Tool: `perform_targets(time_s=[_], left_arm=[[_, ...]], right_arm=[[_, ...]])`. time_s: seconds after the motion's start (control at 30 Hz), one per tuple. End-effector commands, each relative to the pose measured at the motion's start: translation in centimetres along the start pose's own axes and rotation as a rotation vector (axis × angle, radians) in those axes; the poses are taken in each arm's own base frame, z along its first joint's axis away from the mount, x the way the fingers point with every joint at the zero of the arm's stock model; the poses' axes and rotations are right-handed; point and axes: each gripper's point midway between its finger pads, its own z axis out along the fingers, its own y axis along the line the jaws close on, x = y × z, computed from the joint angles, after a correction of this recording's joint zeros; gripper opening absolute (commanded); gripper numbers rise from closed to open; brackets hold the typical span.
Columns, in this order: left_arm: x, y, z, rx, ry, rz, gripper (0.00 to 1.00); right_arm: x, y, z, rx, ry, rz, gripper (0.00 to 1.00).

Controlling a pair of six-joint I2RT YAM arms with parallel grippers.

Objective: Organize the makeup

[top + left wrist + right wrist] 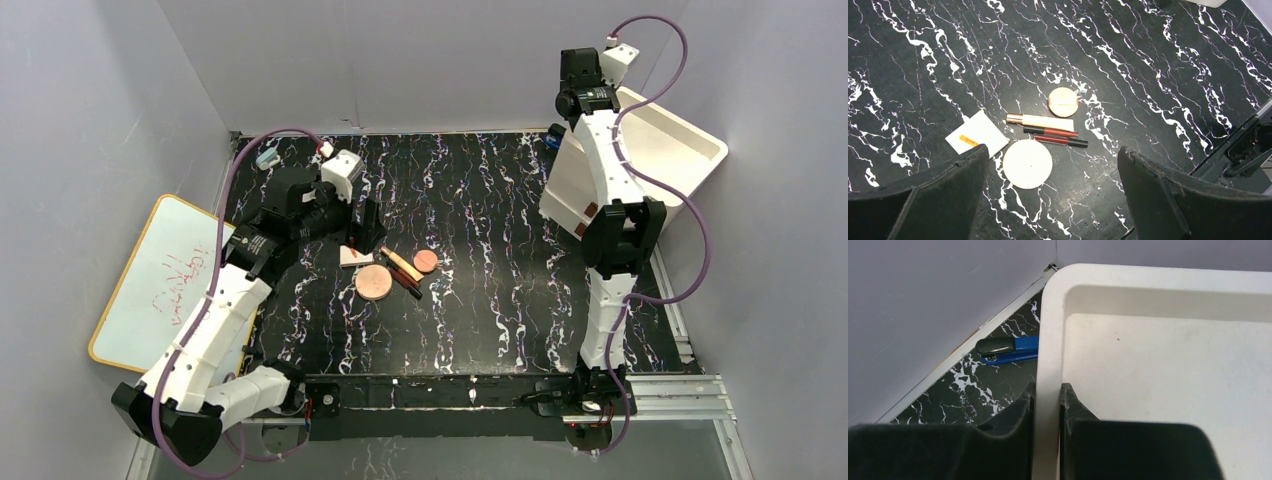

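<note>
The makeup lies in a cluster mid-table: a large round disc (373, 282) (1027, 163), a smaller disc (426, 261) (1063, 102), a tan tube (400, 262) (1043, 121), two black-and-red pencils (407, 281) (1058, 132) and a pale flat piece (355, 257) (977, 134). My left gripper (368, 225) (1053, 152) hovers over them, open and holding nothing. My right gripper (1048, 390) is shut on the left rim of the white drawer box (670, 145) (1158, 365), one finger inside and one outside.
A blue stapler (1008, 349) (553, 138) lies on the table behind the box's corner. A small light-blue object (266, 157) sits at the back left. A whiteboard (160, 280) leans off the table's left side. Grey walls enclose the table.
</note>
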Motion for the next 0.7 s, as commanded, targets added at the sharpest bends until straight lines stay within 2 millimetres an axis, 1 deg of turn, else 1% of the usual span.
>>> perform_targets(time_s=[0.0, 0.07, 0.17, 0.2, 0.27, 0.33, 0.43, 0.53, 0.57, 0.67], left_arm=[[-1.4, -0.5, 0.1, 0.029, -0.026, 0.024, 0.98], [-1.3, -0.2, 1.1, 0.027, -0.034, 0.024, 0.98], [-0.5, 0.3, 3.3, 0.027, -0.022, 0.001, 0.98], [-0.2, 0.4, 4.1, 0.031, -0.017, -0.01, 0.98], [0.0, 0.4, 5.1, 0.035, -0.031, -0.022, 0.98], [-0.2, 0.5, 5.7, 0.035, -0.05, -0.032, 0.98], [-1.1, 0.3, 5.9, 0.027, -0.085, -0.05, 0.98], [-2.3, -1.0, 6.8, 0.042, -0.142, -0.062, 0.95], [-2.6, -2.0, 7.2, 0.055, -0.156, -0.054, 0.93], [-3.3, -4.2, 8.4, 0.035, -0.198, -0.013, 0.88]], right_arm=[[2.1, 1.4, -0.8, -0.061, 0.064, -0.032, 0.01], [2.7, 2.4, -2.6, -0.064, 0.053, -0.046, 0.01], [3.3, 3.7, -5.2, -0.039, 0.033, -0.064, 0.01], [3.6, 4.1, -5.8, -0.042, 0.042, -0.065, 0.01], [4.1, 4.8, -6.9, -0.047, 0.057, -0.054, 0.01], [4.5, 5.5, -7.8, -0.057, 0.063, -0.04, 0.01], [5.0, 6.3, -9.0, -0.066, 0.055, -0.023, 0.01], [5.5, 7.3, -9.9, -0.079, 0.056, -0.003, 0.01], [5.6, 7.5, -10.1, -0.082, 0.062, 0.007, 0.01], [6.2, 8.2, -10.5, -0.093, 0.083, 0.031, 0.01]])
